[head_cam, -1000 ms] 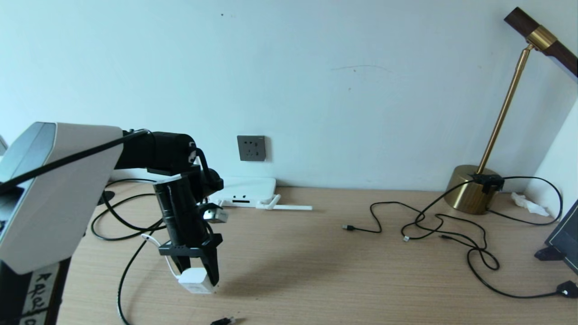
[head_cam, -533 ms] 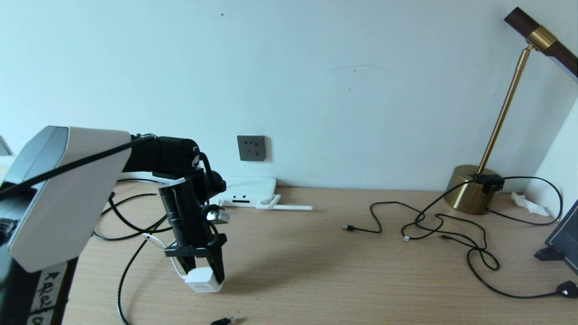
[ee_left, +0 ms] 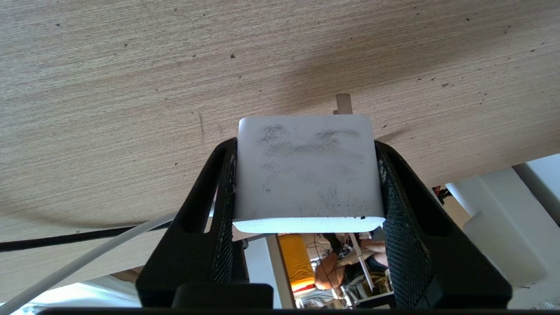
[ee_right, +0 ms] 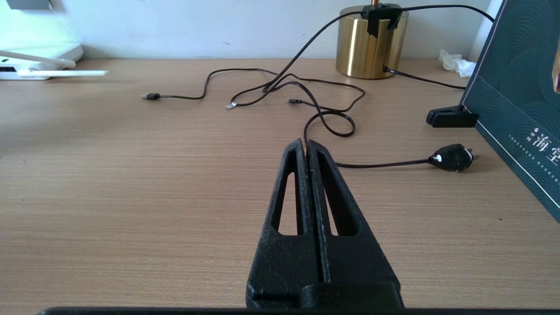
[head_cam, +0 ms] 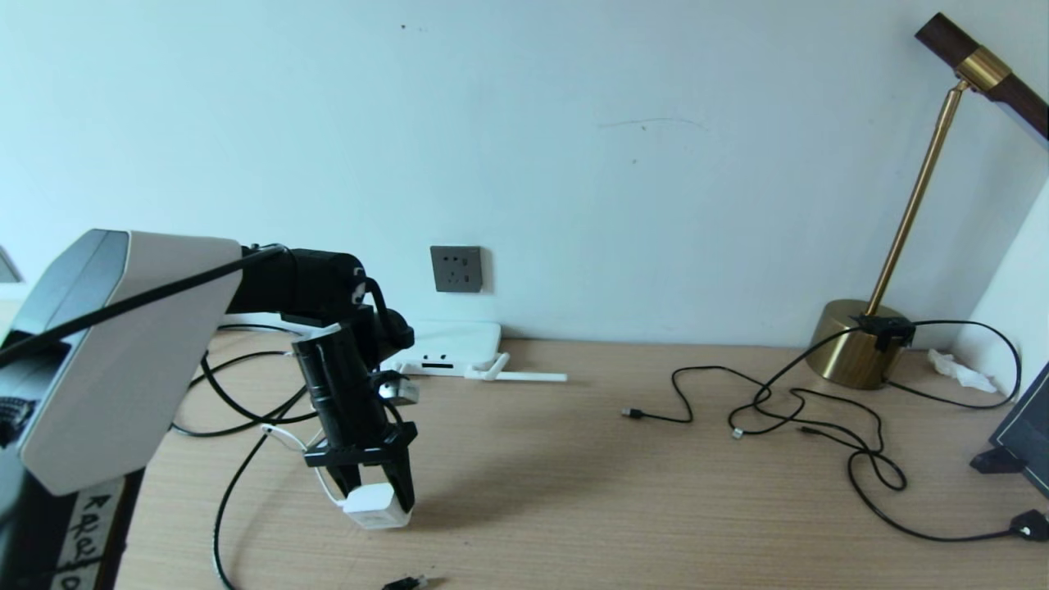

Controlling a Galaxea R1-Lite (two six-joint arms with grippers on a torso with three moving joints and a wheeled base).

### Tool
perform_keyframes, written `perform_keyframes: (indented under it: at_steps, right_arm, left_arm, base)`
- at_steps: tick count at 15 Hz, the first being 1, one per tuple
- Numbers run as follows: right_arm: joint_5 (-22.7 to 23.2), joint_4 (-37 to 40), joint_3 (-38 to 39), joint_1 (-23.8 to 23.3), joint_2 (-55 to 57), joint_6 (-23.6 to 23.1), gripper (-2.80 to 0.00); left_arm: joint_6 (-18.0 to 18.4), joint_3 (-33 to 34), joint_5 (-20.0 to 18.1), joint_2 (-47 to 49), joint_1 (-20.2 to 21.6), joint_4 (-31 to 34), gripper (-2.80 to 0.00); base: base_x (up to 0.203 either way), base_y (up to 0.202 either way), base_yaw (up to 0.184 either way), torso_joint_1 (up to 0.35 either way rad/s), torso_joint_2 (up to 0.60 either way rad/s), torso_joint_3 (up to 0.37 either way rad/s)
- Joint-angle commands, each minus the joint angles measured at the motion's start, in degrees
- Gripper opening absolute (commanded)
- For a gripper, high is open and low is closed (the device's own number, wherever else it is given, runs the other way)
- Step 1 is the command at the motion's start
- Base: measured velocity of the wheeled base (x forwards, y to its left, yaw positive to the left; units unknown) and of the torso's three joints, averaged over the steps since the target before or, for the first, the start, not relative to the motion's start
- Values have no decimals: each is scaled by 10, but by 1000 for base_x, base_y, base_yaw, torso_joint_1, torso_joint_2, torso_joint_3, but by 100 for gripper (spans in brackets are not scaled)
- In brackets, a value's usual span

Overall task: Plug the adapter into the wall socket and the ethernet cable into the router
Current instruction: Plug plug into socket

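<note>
My left gripper (head_cam: 379, 497) points down over the near left of the desk and is shut on the white cube adapter (head_cam: 373, 505), one finger on each side. In the left wrist view the adapter (ee_left: 306, 170) fills the jaws, with a prong tip showing beyond it. Its thin white cord (head_cam: 283, 438) trails left. The dark-grey wall socket (head_cam: 456, 269) is on the wall behind, above the white router (head_cam: 451, 344). The ethernet cable's plug (head_cam: 406, 583) lies at the desk's near edge. My right gripper (ee_right: 305, 144) hovers shut and empty over the desk.
A brass lamp (head_cam: 856, 352) stands at the back right, with thin black cables (head_cam: 787, 410) looped across the desk before it. A dark box (ee_right: 516, 96) leans at the far right, and a black plug (ee_right: 453, 157) lies beside it. Black cable loops (head_cam: 221, 401) lie at the left.
My left arm has carried the adapter a little to the right and away from me. The right arm and the rest have not moved.
</note>
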Motion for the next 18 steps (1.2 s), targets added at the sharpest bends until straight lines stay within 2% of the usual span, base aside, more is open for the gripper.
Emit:
perform_keyframes:
  at_steps: [1, 9, 13, 15, 16, 18]
  right_arm:
    - [0, 0, 5, 0, 0, 0, -280]
    - [1, 0, 5, 0, 0, 0, -280]
    - [1, 0, 5, 0, 0, 0, -280]
    - [0, 0, 5, 0, 0, 0, -280]
    - [1, 0, 5, 0, 0, 0, -280]
    - [1, 0, 5, 0, 0, 0, -280]
  left_arm:
    - [-2, 0, -1, 1, 0, 4, 0]
    - [-4, -5, -2, -13, -3, 4, 0]
    - [-1, -15, -8, -88, -4, 0, 0]
    - [6, -21, -29, -148, -5, -50, 0]
    - [18, -22, -35, -177, -5, -85, 0]
    - [80, -23, -40, -227, -3, -128, 0]
  base:
    - [0, 0, 0, 0, 0, 0]
    - [0, 0, 0, 0, 0, 0]
    - [0, 0, 0, 0, 0, 0]
    - [0, 0, 0, 0, 0, 0]
    - [0, 0, 0, 0, 0, 0]
    - [0, 0, 0, 0, 0, 0]
